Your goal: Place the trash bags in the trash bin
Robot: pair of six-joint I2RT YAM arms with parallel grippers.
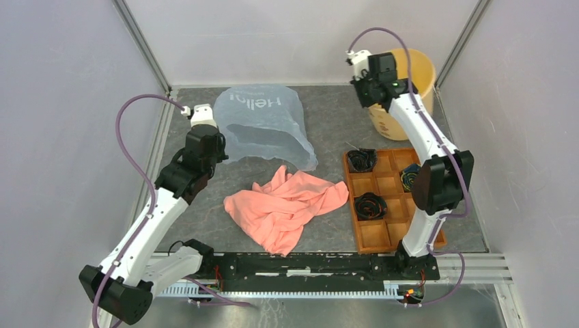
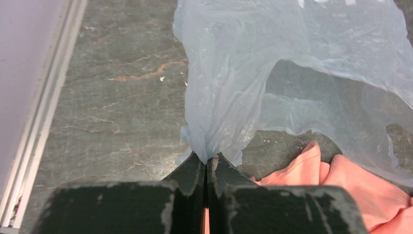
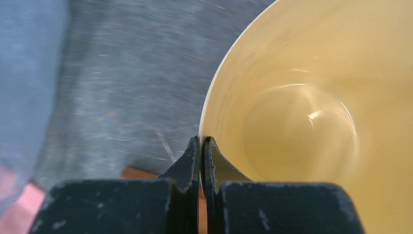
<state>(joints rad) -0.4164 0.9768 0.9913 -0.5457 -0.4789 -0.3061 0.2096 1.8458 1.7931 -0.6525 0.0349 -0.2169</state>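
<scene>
Left gripper (image 2: 207, 157): clenched on the near-left hem of the pale blue bag (image 1: 263, 123), film bunched between the fingertips. The left arm reaches forward from its base, elbow low and out to the left, wrist beside the bag's left corner.

The blue bag lies on the table (image 1: 328, 113), mouth gaping toward the arms, well left of the bin. The pink bag (image 1: 287, 205) lies crumpled just in front of it, one edge under the blue film, with no gripper on it.

Further right is the wooden tray (image 1: 382, 236), with black rolls (image 1: 370, 205) in three compartments.

Right gripper (image 3: 201, 141): closed on the left rim of the trash bin (image 1: 420, 72), wall pinched between the fingers. The arm is stretched far forward, wrist pointing down. The bin is upright in the far right corner and looks empty inside.

Judgement: the step in hand is pulling the bin toward the blue bag.
- Then lift the bag high so the trailing film clears the pink bag and the tray.
- A one-corner pinch will let the bag hang long, so travel slowly and feed it in from above.
- The right gripper's hold should steady the light bin, so approach from the free side of the rim.
</scene>
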